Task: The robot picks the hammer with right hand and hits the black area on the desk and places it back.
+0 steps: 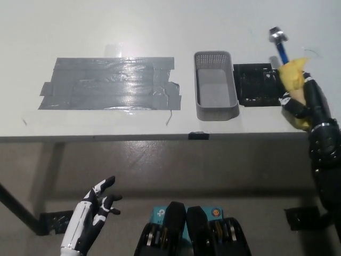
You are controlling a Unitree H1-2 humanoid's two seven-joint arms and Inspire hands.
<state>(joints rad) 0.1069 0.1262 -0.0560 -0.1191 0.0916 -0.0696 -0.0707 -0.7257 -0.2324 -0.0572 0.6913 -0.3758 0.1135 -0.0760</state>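
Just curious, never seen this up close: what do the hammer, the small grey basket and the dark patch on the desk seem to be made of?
The blue-shafted hammer has a shiny, probably steel head and a yellow grip that looks like rubber or foam. The small grey basket looks like matte moulded plastic with perforated walls. The dark grey patch seems to be overlapping strips of glossy tape.

No text, label, brand, number or sign can be read anywhere on the worktop. The grey tape patch (109, 84) on the white worktop (160, 26), the grey perforated plastic tray (216, 86) and the flat black panel (257, 84) just beside the black right hand (305, 101) carry no legible marking.
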